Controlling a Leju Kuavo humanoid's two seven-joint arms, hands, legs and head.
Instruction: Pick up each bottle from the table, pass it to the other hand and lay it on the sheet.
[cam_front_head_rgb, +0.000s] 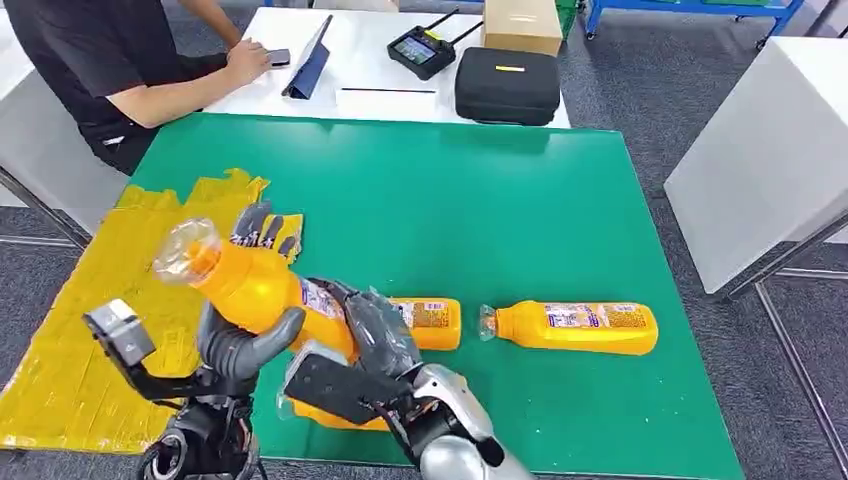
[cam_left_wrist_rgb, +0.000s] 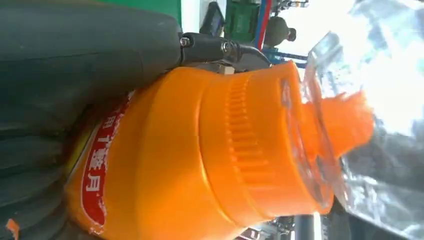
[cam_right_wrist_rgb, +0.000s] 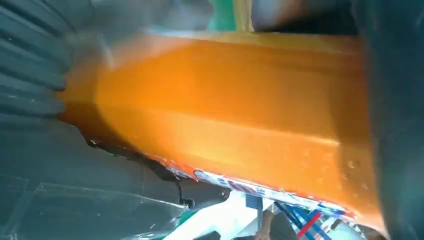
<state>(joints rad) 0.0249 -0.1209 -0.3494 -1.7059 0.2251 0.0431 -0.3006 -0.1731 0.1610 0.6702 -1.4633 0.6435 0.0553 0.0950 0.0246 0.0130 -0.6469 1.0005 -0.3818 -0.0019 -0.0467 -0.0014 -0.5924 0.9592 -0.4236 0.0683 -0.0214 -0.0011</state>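
Observation:
An orange bottle (cam_front_head_rgb: 255, 288) with a clear plastic wrap over its cap is held tilted in the air above the front left of the green table (cam_front_head_rgb: 450, 200), cap pointing toward the yellow sheet (cam_front_head_rgb: 90, 310). My left hand (cam_front_head_rgb: 245, 345) grips it from below, thumb across its body, and the left wrist view shows the bottle (cam_left_wrist_rgb: 200, 160) against that hand (cam_left_wrist_rgb: 75, 60). My right hand (cam_front_head_rgb: 372, 335) clasps its lower end, and the bottle (cam_right_wrist_rgb: 225, 110) lies across that hand (cam_right_wrist_rgb: 45, 150). Three more orange bottles lie on the table: two (cam_front_head_rgb: 432, 323) partly behind my right hand, one (cam_front_head_rgb: 578, 327) further right.
A person (cam_front_head_rgb: 110, 60) sits at the far left corner, one hand on a phone. Behind the green table a white table holds a tablet (cam_front_head_rgb: 310, 55), a controller (cam_front_head_rgb: 420, 50), a black case (cam_front_head_rgb: 508, 85) and a cardboard box (cam_front_head_rgb: 522, 25). Another white table (cam_front_head_rgb: 770, 150) stands at the right.

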